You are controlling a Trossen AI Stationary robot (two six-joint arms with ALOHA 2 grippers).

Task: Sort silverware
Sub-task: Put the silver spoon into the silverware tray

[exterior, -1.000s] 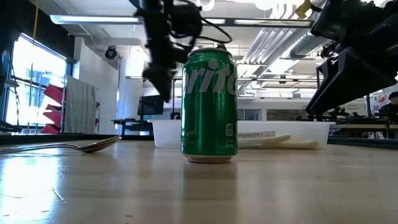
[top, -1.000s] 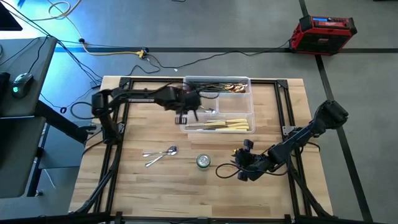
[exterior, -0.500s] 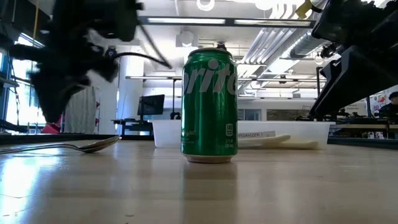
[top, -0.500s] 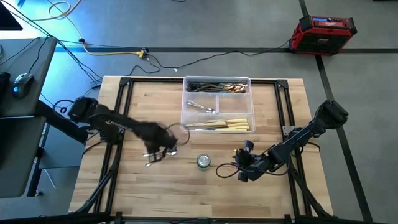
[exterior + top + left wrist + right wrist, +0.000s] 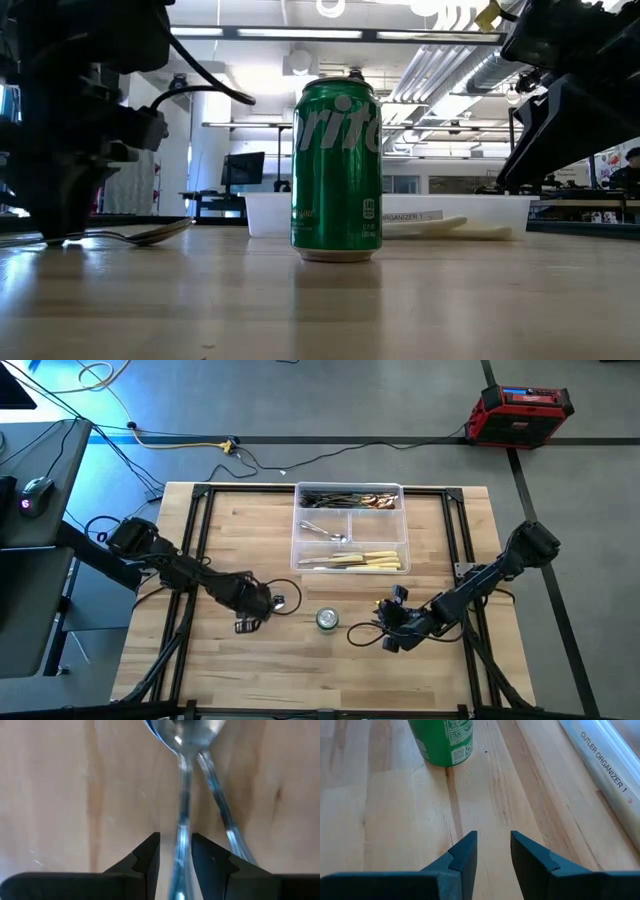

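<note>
Two shiny spoons [image 5: 186, 735] lie side by side on the wooden table, left of centre, with their bowls together. My left gripper [image 5: 176, 840] points straight down over them and is open. Its fingers stand either side of one spoon's handle [image 5: 182, 815] without touching it; the other handle [image 5: 223, 817] lies just outside. In the high view this gripper [image 5: 258, 603] hides most of the spoons; one bowl [image 5: 280, 601] shows. My right gripper [image 5: 493, 837] waits open over bare wood at the near right [image 5: 388, 630].
A green can [image 5: 327, 620] stands upright between the two grippers. The clear divided tray [image 5: 297, 525] at the far middle holds dark forks [image 5: 345, 499], a spoon [image 5: 325, 532] and cream-handled knives [image 5: 365, 562]. Black frame rails [image 5: 197, 540] run along the table's sides.
My left gripper has swung from above the tray toward the table's near left and come down over the two spoons, its fingers now either side of one handle. The spoons lie as before.
</note>
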